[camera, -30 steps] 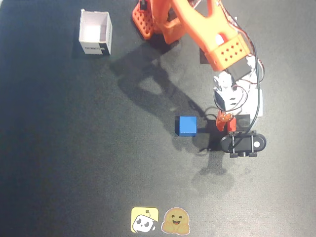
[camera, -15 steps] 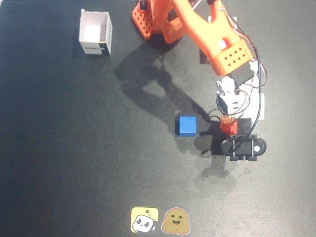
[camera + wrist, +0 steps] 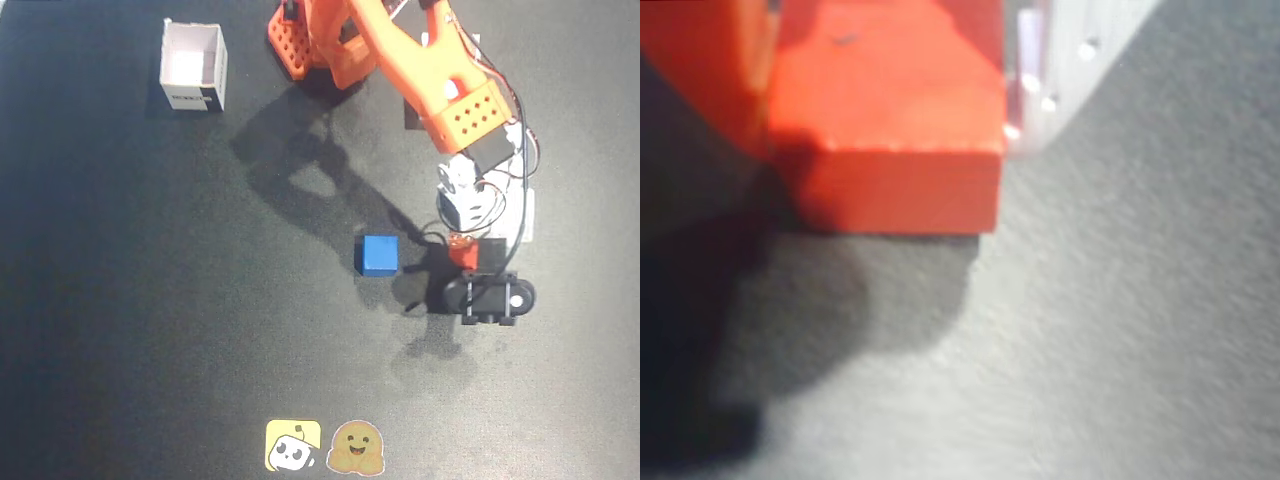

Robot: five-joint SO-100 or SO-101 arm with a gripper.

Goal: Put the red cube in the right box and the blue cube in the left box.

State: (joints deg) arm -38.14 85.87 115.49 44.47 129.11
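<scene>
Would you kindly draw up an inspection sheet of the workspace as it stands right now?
Surface: dark matte table, bare in most places.
Job's things: red cube at the gripper; blue cube free on the table beside it; one white box upper left, open and empty; a second box is mostly hidden behind the arm.
Clutter: two cartoon stickers at the bottom edge.
Gripper: gripper around the red cube; closure unclear.
Cables: black wires loop along the wrist.
Surroundings: nothing seen.
</scene>
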